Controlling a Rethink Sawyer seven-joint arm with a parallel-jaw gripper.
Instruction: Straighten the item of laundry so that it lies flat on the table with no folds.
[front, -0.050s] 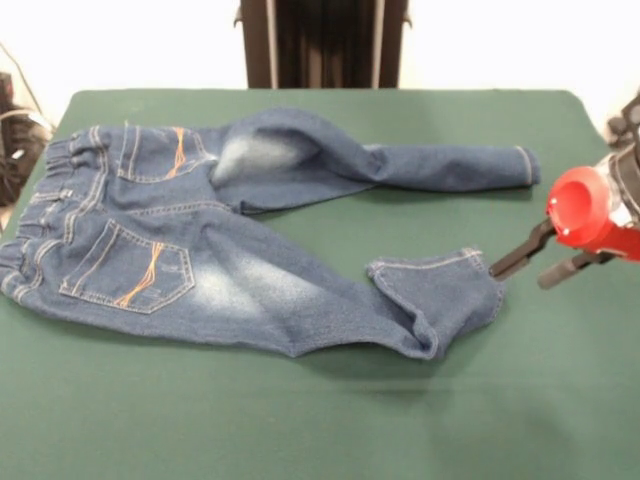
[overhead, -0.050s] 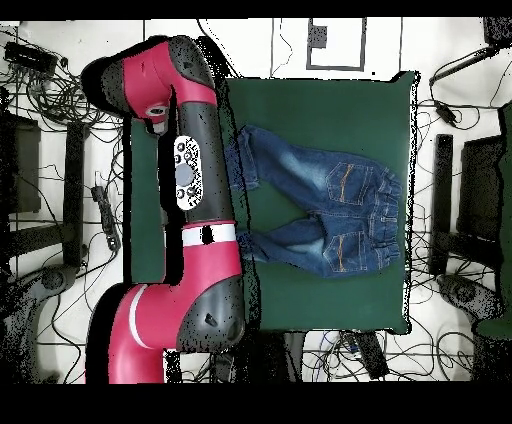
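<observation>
The item of laundry (front, -0.050s: 200, 250), a small pair of blue jeans with orange stitching, lies back-side up on the green table (front, -0.050s: 300, 420), waistband to the left. Its upper leg (front, -0.050s: 450, 165) stretches out straight to the right. The lower leg ends in a cuff (front, -0.050s: 430, 295) that is folded over on itself. My gripper (front, -0.050s: 520, 278) hovers low at the right, just beside that folded cuff, open with nothing between its black fingers (front, -0.050s: 520, 255). In the overhead view the jeans (overhead, -0.050s: 320, 210) lie mid-table (overhead, -0.050s: 330, 110), and my red arm (overhead, -0.050s: 195, 190) covers their leg ends and hides the gripper.
Cables and dark gear (front, -0.050s: 15, 130) sit just off the table's left edge in the front view. From overhead, cables and equipment (overhead, -0.050s: 60, 200) ring the table on all sides. Bare green cloth (front, -0.050s: 250, 430) runs along the near side of the jeans.
</observation>
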